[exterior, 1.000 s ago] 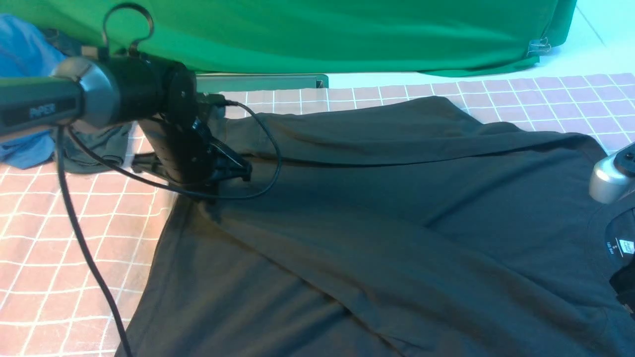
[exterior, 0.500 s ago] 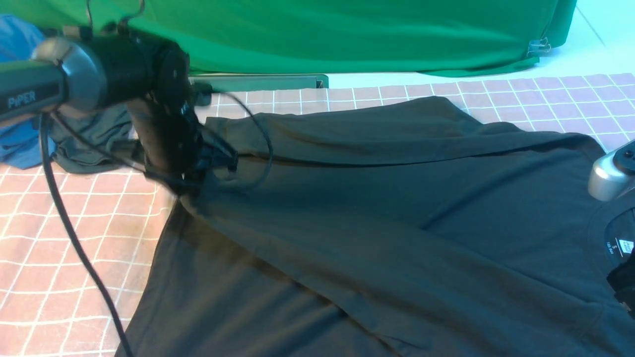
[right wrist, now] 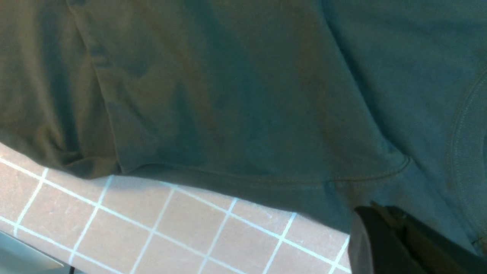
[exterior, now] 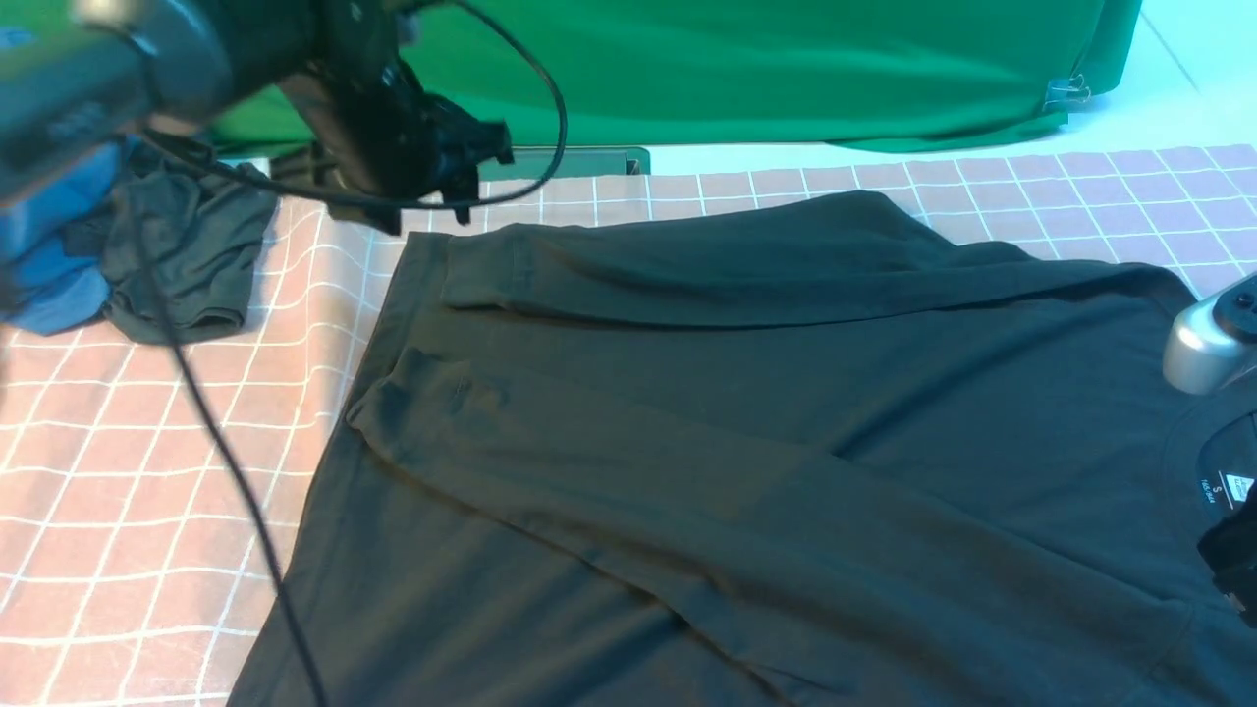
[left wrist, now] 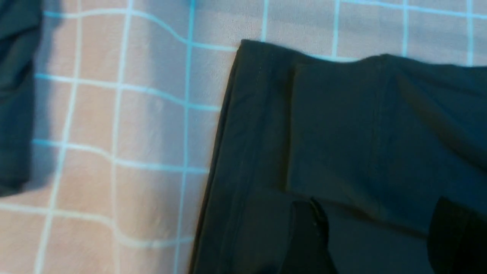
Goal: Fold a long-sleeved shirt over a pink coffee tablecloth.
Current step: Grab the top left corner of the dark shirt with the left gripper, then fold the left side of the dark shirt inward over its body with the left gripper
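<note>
Left gripper (left wrist: 380, 243): fingers (left wrist: 308, 236) stand wide apart with nothing between them. It hangs in the air above the far left corner of the shirt (exterior: 786, 393), clear of the fabric.

Right gripper (right wrist: 380, 236): I read it as closed, raised at the shirt's near right edge. I cannot tell whether any fabric is pinched.

The shirt lies flat on the pink tablecloth (exterior: 147, 442), collar toward my right and neck label (exterior: 1228, 488) showing. Both sleeves (exterior: 609, 471) are laid across the body, cuffs ending near the left hem.

Beyond the hem, at far left, a small dark garment (exterior: 187, 255) sits crumpled beside a blue cloth (exterior: 49, 285). A green backdrop (exterior: 737, 69) hangs behind.
</note>
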### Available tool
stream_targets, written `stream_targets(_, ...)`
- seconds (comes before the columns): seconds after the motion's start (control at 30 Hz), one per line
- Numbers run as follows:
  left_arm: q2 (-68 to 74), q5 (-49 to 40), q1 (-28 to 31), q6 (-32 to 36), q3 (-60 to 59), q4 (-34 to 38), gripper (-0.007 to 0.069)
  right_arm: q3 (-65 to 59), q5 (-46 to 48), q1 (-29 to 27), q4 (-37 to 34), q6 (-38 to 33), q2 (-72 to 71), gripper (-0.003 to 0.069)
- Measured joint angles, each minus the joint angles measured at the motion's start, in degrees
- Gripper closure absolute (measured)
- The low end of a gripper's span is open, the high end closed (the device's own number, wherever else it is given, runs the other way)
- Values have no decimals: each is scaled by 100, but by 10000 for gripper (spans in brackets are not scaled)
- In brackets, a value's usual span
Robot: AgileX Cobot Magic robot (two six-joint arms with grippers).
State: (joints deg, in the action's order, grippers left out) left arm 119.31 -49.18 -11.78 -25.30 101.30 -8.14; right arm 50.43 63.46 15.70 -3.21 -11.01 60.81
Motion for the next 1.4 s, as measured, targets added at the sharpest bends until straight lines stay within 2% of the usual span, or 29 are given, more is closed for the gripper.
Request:
stream_targets(0.23,1050,95,43,-120,498,-129,212,0,6,0,-6,12,0,623)
stream_targets(0.47,1250,294,94,-82,644,36,235,0,24,0,-6,12,0,623)
stream_targets(0.53,1250,280,100,64,656,163,299,0,24,0,-6,12,0,623)
stream_targets(0.6,1250,256,106,379,666,436,446,0,24,0,-6,12,0,623)
stream_targets(0.63,1250,256,106,398,666,436,446,0,24,0,-6,12,0,623)
stream_targets(0.67,1254,238,111,522,679,595,536,0,24,0,-6,15,0,623)
stream_targets(0.73,1254,232,118,601,685,669,582,0,24,0,-6,10,0,623)
stream_targets(1.07,461,-498,119,514,685,555,594,0,12,-6,-6,-14,0,623)
stream_targets(1.23,-222,-1192,112,514,685,550,594,0,-183,-6,1,-114,0,623)
stream_targets(1.4,-723,-1916,112,509,574,515,594,0,-855,-6,526,92,0,623)
